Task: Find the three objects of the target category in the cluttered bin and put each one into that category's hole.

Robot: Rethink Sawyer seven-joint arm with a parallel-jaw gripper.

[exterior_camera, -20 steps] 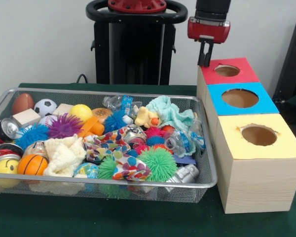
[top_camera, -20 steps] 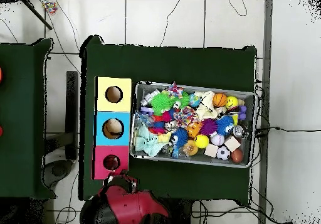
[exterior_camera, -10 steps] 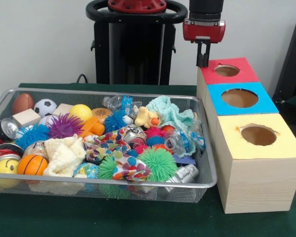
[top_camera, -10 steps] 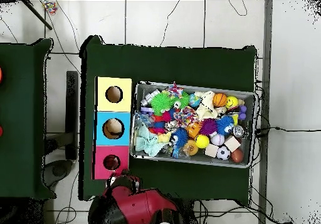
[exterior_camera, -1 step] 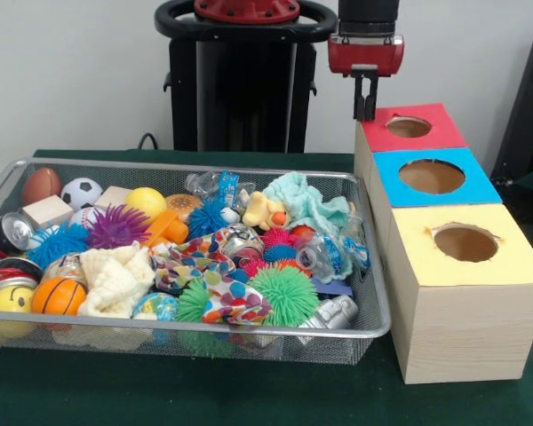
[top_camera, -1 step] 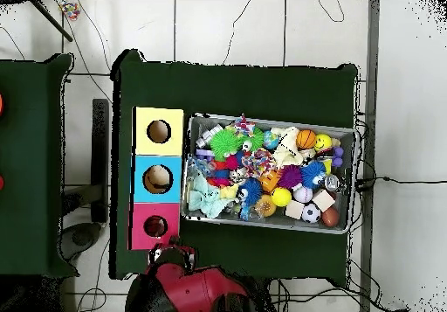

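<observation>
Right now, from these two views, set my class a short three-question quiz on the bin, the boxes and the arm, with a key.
1. True or false: the gripper is holding a toy from the wire bin.
2. Multiple choice: in the front view, which box lies nearest the camera? A) the red box B) the blue box C) the yellow box
3. Fill in the missing word: the green spiky ball lies near the bin's front rim, at the end closest to the ____ box.

Key
1. False: it hangs bare above the far edge of the red box, with nothing between its fingers.
2. C
3. yellow
</observation>
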